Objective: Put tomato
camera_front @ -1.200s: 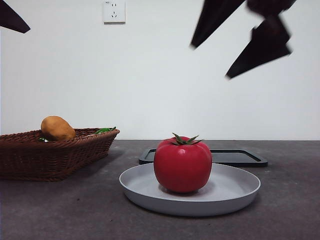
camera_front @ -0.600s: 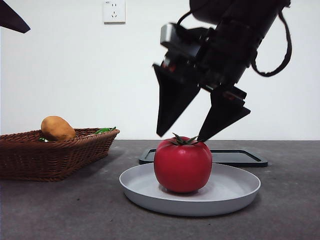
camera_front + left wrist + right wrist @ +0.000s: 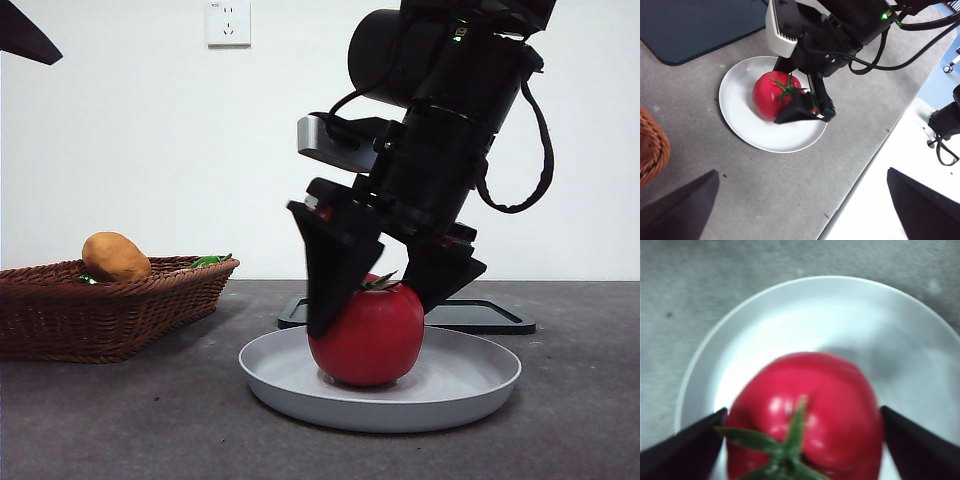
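The tomato (image 3: 375, 335) is round, glossy red, with a green stem, and stands upright on a grey-white round plate (image 3: 470, 385). My right gripper (image 3: 372, 318) has come down from above and is open, one black jaw on each side of the tomato, tips about halfway down it. In the right wrist view the tomato (image 3: 805, 415) fills the gap between the jaws of the right gripper (image 3: 802, 410) on the plate (image 3: 790, 305). My left gripper (image 3: 802, 171) is open and empty, high above the table, looking down on the tomato (image 3: 767, 95) and plate (image 3: 740, 115).
A brown wicker basket (image 3: 110, 300) stands at the left with an orange-brown potato (image 3: 115, 257) and something green in it. A flat black tray (image 3: 480, 313) lies behind the plate. The table's edge (image 3: 865, 165) runs near the plate in the left wrist view.
My right gripper has come down from high at the upper right onto the tomato, its open jaws now on either side of it. The tomato and plate have not moved.
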